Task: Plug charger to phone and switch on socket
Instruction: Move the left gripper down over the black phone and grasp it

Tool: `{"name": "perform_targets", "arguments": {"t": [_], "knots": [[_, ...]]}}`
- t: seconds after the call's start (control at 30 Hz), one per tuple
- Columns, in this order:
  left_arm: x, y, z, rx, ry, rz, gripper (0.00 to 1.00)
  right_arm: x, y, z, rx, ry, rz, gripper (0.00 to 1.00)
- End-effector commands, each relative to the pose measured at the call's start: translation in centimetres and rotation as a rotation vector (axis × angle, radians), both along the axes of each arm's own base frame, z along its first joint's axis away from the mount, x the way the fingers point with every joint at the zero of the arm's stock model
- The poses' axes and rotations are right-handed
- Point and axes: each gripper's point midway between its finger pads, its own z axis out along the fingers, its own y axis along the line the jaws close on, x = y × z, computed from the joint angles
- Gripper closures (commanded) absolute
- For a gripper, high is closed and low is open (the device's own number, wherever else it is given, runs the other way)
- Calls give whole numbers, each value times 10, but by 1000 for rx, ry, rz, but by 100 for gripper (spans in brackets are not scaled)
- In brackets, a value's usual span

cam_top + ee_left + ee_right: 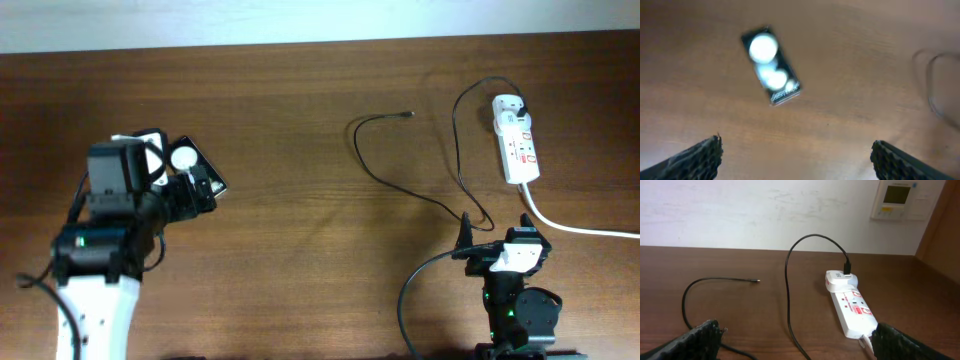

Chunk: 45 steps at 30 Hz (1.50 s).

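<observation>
Landmark: socket (pixel 517 148), the white strip at the right of the worktop (pixel 300 80).

- Charger (pixel 400 185): black plug already seated in the socket's end furthest from its thick white cord (pixel 580 228). The lead loops away from the socket across bare wood. Its connector tip (pixel 756 281) lies loose, out to the socket's left, touching nothing.
- Phone (pixel 771 66): flat on the wood, well apart from the socket at the opposite end of the worktop, white discs up.
- Left tool (pixel 796 149): fingers spread wide, nothing between them, above the phone and far from the socket.
- Right tool (pixel 795 331): fingers likewise apart and empty, near the socket's cord end.

Handling, my reading:
- The lead looks thin, light and limp. Held mid-length, the tip would droop and swing, so I would pinch just behind the tip, where the moulding gives some stiffness. It is a small target and easy to pinch off-centre.
- The phone looks rigid, smooth and low, with little edge to grip. It will likely skate when the tip is pushed in, so it wants clamping across its long sides or bracing.
- The socket looks light and may shift under a press.
- I cannot tell which of the socket's red marks is the switch.
</observation>
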Motion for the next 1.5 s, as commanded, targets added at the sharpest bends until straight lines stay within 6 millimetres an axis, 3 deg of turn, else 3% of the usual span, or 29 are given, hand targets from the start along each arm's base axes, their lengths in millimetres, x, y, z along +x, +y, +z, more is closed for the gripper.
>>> {"name": "perform_targets", "arguments": {"t": [0.0,0.13,0.2,0.37,0.43,0.53,0.63,0.77,0.87,0.97,1.2,1.37,1.47], "knots": [[22,18,6,54,63,89,1,0,-2,-3,4,3,-11,1],[69,19,18,36,90,114,1,0,-2,-3,4,3,-11,1],[90,19,12,31,91,122,1,0,-2,-3,4,3,-11,1],[100,19,-9,34,136,122,1,0,-2,-3,4,3,-11,1],[107,19,-25,33,171,125,1,0,-2,-3,4,3,-11,1],[121,20,-77,-3,282,197,1,0,-2,-3,4,3,-11,1],[131,19,-106,-39,320,266,1,0,-2,-3,4,3,-11,1],[141,19,-139,-50,361,266,1,0,-2,-3,4,3,-11,1],[140,34,-163,-120,412,297,1,0,-2,-3,4,3,-11,1],[138,53,-167,-222,422,334,1,0,-2,-3,4,3,-11,1],[145,38,-172,-232,419,299,1,0,-2,-3,4,3,-11,1],[147,39,-216,-253,483,365,1,0,-2,-3,4,3,-11,1],[144,43,-226,-233,502,379,1,0,-2,-3,4,3,-11,1]]}}
